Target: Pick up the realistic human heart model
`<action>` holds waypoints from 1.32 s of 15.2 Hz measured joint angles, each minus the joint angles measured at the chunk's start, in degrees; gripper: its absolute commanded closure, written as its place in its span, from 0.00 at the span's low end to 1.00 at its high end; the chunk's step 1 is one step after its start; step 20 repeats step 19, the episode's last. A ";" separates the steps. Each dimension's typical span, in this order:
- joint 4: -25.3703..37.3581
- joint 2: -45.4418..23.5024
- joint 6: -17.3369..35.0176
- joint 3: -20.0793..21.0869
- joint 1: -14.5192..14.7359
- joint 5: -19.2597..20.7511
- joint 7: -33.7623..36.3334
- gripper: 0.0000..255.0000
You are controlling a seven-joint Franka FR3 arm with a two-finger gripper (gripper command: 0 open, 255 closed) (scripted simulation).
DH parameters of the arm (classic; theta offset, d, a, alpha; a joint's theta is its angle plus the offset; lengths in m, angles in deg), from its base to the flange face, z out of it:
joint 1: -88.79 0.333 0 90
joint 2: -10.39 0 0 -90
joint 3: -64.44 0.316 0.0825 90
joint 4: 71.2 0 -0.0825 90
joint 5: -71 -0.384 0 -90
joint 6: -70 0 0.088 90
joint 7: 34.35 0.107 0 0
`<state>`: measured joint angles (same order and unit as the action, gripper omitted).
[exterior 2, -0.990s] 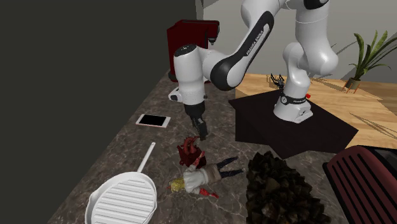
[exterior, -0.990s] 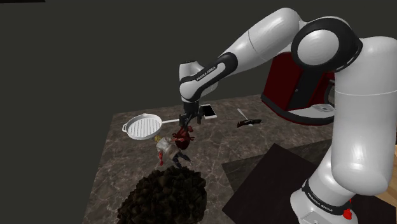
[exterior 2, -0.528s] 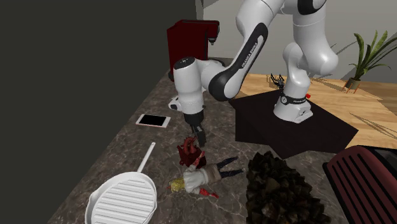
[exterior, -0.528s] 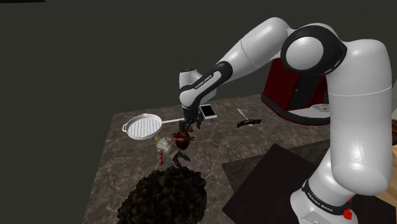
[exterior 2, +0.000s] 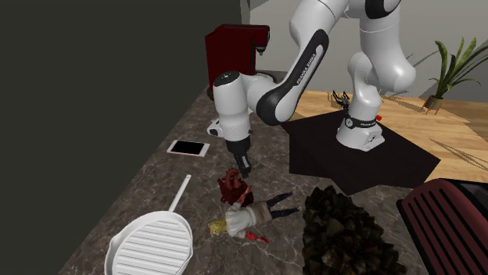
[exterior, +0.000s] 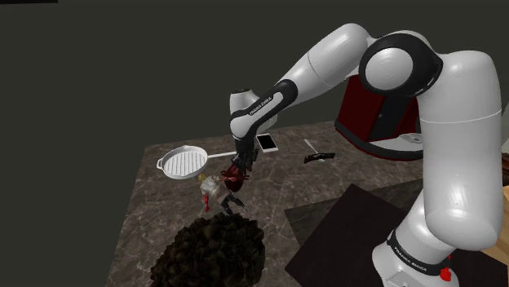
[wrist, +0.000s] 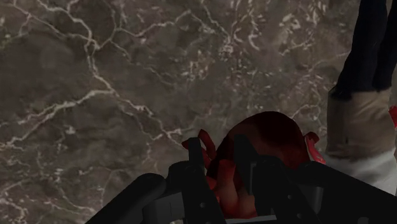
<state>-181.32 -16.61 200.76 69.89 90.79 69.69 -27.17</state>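
1. The heart model [exterior 2: 232,186] is found lying on the marbled table [exterior 2: 148,187], a dark red, knobbly lump, not yet lifted.
2. Over the last second the wrist has been brought lower and drawn in. The jaws are now set down onto the heart's upper side, where before they hung a little above it.
3. In the wrist view the jaws are seen standing apart, with part of the heart caught between them. No squeeze is shown, so nothing is held yet.
4. The approach is judged all but done; a closing is called for next, then a lift.
5. The surroundings are read off the second exterior view, taken from the heart:
   - a small doll [exterior 2: 244,215] is pressed against it at 6 o'clock;
   - a white ridged pan [exterior 2: 152,246] is at 7 o'clock;
   - a phone [exterior 2: 188,148] is at 10 o'clock;
   - a dark rough mound [exterior 2: 348,230] is at 4 o'clock;
   - a red appliance [exterior 2: 233,51] is far off at 12 o'clock.
6. Only the doll is judged a nuisance. It is crowded so close that it could be nudged or pinched as the jaws are closed.
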 measured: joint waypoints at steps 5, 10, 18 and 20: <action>0.20 0.49 -0.76 0.04 0.01 -0.03 0.04 1.00; 0.43 2.97 -3.45 0.16 -0.08 -0.21 0.10 1.00; 1.68 6.65 -8.38 0.27 -0.29 -0.47 0.05 1.00; 2.06 6.75 -8.85 0.29 -0.27 -0.47 0.10 1.00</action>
